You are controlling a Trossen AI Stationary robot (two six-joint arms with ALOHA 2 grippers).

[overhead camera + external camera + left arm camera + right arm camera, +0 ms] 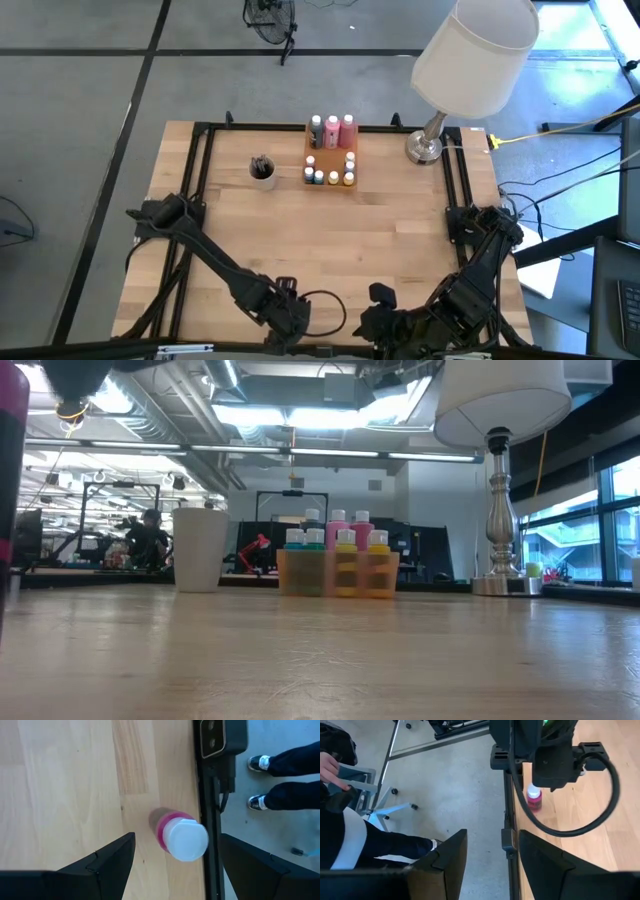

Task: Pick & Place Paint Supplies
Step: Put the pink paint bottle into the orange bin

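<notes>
Hovering my left gripper [172,865], fingers spread, over a small pink white-capped paint pot [180,836] at the table's near edge — next I descend and pinch; right gripper's [490,865] fingers stand apart, empty.

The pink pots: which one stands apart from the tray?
The pink pot standing alone at the table's near edge, under the open left gripper. The others sit in the orange tray at the far side.

No readable text, labels, brands or numbers anywhere. Bottles and pots in the orange tray [331,166] show plain caps, no legible print. Lamp [470,60] and white cup [263,172] unmarked too.
</notes>
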